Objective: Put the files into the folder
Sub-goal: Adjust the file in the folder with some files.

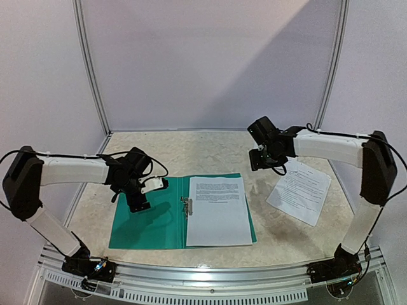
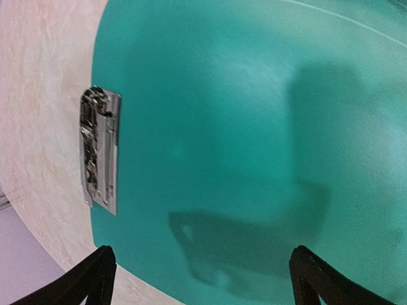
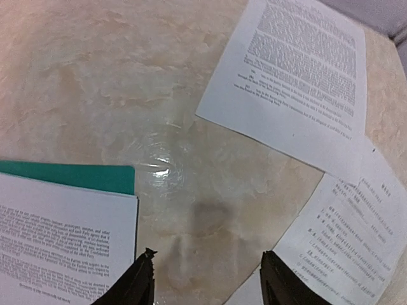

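At the left, the left gripper [image 2: 203, 283] hangs above the left flap of the open teal folder [image 1: 143, 225], its dark fingers [image 2: 95, 279] spread wide with nothing between them but the bare green plastic below; in the left wrist view their shadow falls on that flap, and the metal clip [image 2: 100, 149] sits off to one side at the flap's edge, well apart from both tips; the folder lies flat and open on the table [image 1: 191, 149], near its front edge, with the clip on the spine; on the folder's right half rests the filed sheet [image 1: 218, 213], printed side up, square to the cover and covering most of it, a strip of green showing along its upper and right edges; further right, the right gripper [image 3: 206, 286] hovers over bare marbled tabletop between the folder and the loose sheets [image 1: 300, 189]; its fingers [image 3: 137, 286] stand apart, holding nothing, with only table between them; in the right wrist view the filed sheet's corner lies just beside one tip, and the nearer of the loose sheets, which overlap each other at a slant, comes close to the other tip.
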{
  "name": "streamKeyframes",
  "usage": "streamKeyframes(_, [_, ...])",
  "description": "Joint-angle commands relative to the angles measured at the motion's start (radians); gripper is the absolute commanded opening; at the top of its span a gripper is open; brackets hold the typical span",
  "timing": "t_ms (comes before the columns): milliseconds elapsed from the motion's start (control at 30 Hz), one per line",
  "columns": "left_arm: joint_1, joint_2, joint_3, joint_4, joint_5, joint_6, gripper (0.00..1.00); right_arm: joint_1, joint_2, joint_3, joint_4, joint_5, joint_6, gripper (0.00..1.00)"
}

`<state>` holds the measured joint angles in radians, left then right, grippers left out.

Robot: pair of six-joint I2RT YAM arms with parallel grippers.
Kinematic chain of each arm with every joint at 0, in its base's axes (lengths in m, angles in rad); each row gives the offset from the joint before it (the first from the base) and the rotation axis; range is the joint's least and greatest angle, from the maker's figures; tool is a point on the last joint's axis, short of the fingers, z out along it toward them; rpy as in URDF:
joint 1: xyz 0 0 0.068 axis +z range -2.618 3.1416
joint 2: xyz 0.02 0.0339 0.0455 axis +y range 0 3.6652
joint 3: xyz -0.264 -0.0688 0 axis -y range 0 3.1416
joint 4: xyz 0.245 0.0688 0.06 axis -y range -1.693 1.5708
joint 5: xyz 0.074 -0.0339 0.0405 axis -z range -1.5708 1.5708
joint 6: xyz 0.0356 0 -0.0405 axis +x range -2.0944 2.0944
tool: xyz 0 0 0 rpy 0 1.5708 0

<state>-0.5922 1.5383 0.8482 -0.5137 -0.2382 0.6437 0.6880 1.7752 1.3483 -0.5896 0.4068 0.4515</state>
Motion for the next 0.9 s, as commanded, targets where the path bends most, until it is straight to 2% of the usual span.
streamKeyframes(0, [0.021,0.122,0.142,0.119,-0.069,0.024,0.98,-0.006,0.153,0.100,-0.093,-0.026,0.006,0.51])
streamKeyframes(133, [0.035,0.285,0.340,0.075,-0.050,-0.005,0.98,-0.011,0.276,0.159,-0.094,-0.077,-0.007,0.37])
streamKeyframes(233, [0.031,0.373,0.399,0.072,-0.048,-0.016,0.97,-0.014,0.333,0.177,-0.079,-0.111,-0.012,0.31])
streamKeyframes(533, [0.013,0.470,0.396,0.108,-0.041,-0.038,0.97,-0.015,0.442,0.220,-0.071,-0.179,-0.006,0.20])
streamKeyframes(867, [-0.018,0.527,0.411,0.079,0.002,-0.060,0.96,0.000,0.409,0.225,-0.020,-0.181,0.049,0.15])
